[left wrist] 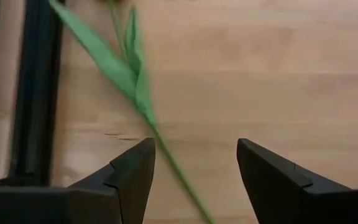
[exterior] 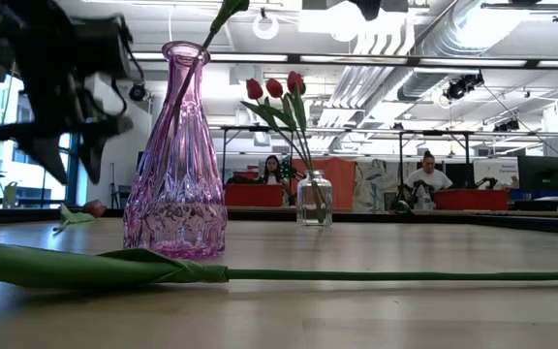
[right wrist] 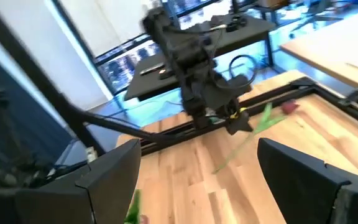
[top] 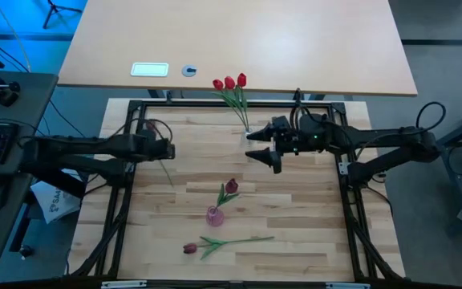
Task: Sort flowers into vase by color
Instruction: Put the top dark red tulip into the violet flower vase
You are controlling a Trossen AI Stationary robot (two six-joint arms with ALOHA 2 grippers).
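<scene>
My left gripper (top: pixel 169 149) is open and hangs above a maroon tulip (top: pixel 167 171) that lies flat at the table's left. The tulip's stem (left wrist: pixel 166 155) runs between the two fingers on the table below them. My right gripper (top: pixel 261 146) is open and empty beside a clear vase (top: pixel 248 130) that holds three red tulips (top: pixel 229 83). A pink vase (top: pixel 214 215) near the middle holds one maroon tulip (top: pixel 231 186). Another maroon tulip (top: pixel 215 242) lies flat near the table's front edge.
A black frame (top: pixel 127 112) borders the wooden work surface, and one of its bars (left wrist: pixel 36 93) runs close to the left tulip. A larger desk (top: pixel 239 40) lies beyond the far edge. In the low view, people sit in the room (exterior: pixel 424 179) behind the table.
</scene>
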